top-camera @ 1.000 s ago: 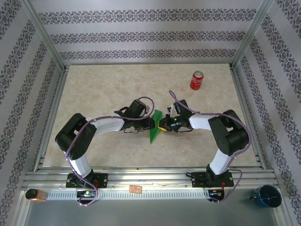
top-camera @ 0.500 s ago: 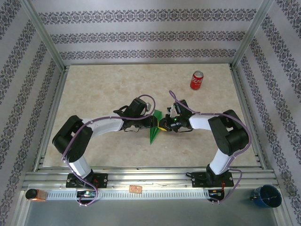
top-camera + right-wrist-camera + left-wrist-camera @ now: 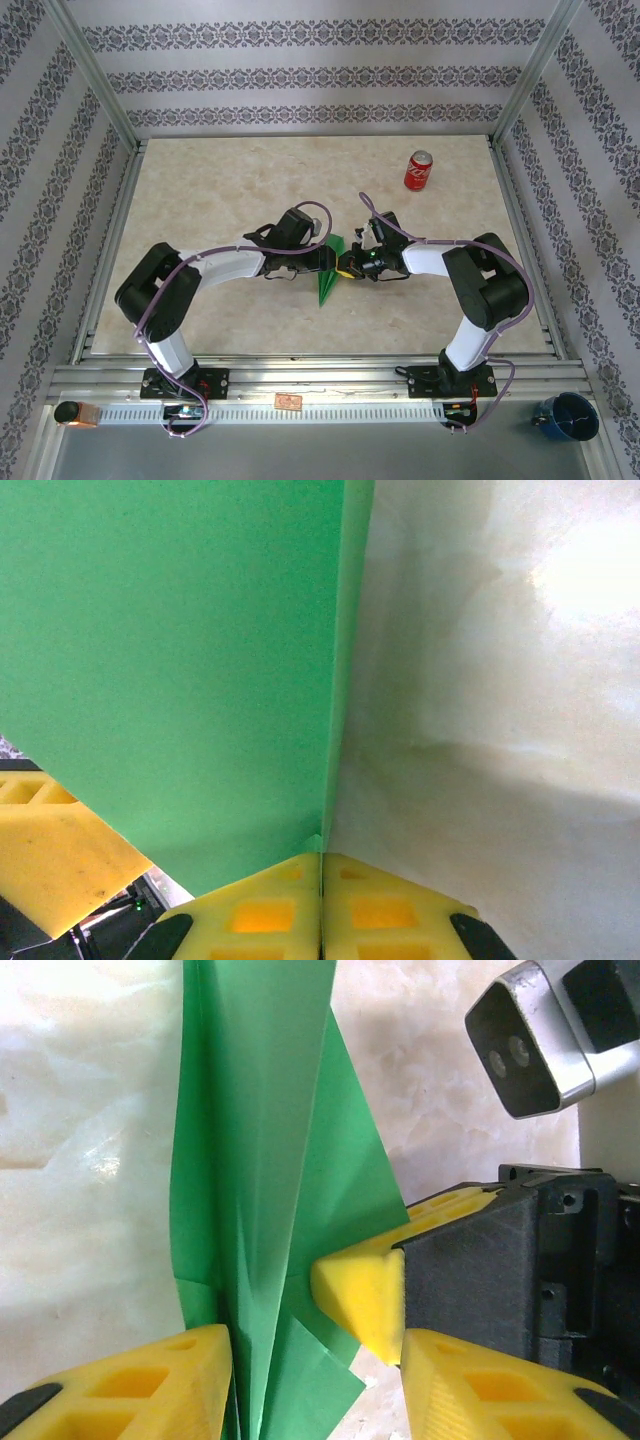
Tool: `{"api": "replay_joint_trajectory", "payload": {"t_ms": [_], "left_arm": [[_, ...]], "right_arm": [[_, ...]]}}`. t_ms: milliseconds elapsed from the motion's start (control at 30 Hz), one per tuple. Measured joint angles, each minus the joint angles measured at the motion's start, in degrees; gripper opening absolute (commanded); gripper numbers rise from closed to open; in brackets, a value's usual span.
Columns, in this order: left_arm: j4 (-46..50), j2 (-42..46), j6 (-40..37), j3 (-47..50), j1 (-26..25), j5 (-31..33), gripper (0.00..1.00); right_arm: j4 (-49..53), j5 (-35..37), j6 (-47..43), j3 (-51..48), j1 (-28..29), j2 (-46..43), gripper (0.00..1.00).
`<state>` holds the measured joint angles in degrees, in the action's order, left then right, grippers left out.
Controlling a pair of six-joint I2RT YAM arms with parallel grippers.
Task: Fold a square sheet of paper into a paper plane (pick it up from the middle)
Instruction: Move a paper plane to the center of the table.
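Right gripper [image 3: 320, 868], from its own wrist camera: both yellow fingers [image 3: 265, 912] pressed flat together, one edge of the green paper plane [image 3: 180, 660] running straight down into the seam between them. Closed tight on that edge. Broad green sheet rising up and to the left of the pinch, pale marbled table [image 3: 500, 730] to the right of it.

Left gripper [image 3: 315, 1360], from its wrist camera: jaws parted and set either side of the paper plane [image 3: 260, 1160], nothing clamped. One yellow finger [image 3: 130, 1385] hard up beside the centre crease, contact too close to call; the other well clear of the paper, bare table between. Just ahead of that open gap, the yellow tip of the right gripper [image 3: 360, 1295] nipping the outer wing. Layered folds and a sharp centre crease plain to see, wings fanning out away from the left gripper.

From above: left gripper [image 3: 322, 262] and right gripper [image 3: 350, 268] nose to nose near the middle of the table [image 3: 200, 200], paper plane [image 3: 328, 272] upright on edge between them. Slim end trailing back past both grippers toward the arm bases, wider end beyond them toward the far wall.

Red soda can [image 3: 418, 171] standing well apart, beyond the right gripper and off to its right, near the far edge of the table.
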<state>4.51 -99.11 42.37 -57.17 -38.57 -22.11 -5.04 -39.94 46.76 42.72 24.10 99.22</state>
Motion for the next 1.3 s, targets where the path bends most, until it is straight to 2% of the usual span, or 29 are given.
{"api": "replay_joint_trajectory", "payload": {"t_ms": [567, 967, 1300], "left_arm": [[1.6, -2.1, 0.0, -0.5, 0.0, -2.1, 0.50], [3.3, -2.2, -0.6, -0.6, -0.3, -3.3, 0.55], [6.3, -3.5, -2.3, -3.3, -0.9, -2.8, 0.45]], "right_arm": [[0.0, 0.0, 0.3, 0.0, 0.0, 0.0, 0.09], [-0.4, 0.0, 1.1, 0.0, 0.0, 0.0, 0.08], [-0.3, 0.0, 1.1, 0.0, 0.0, 0.3, 0.08]]}}
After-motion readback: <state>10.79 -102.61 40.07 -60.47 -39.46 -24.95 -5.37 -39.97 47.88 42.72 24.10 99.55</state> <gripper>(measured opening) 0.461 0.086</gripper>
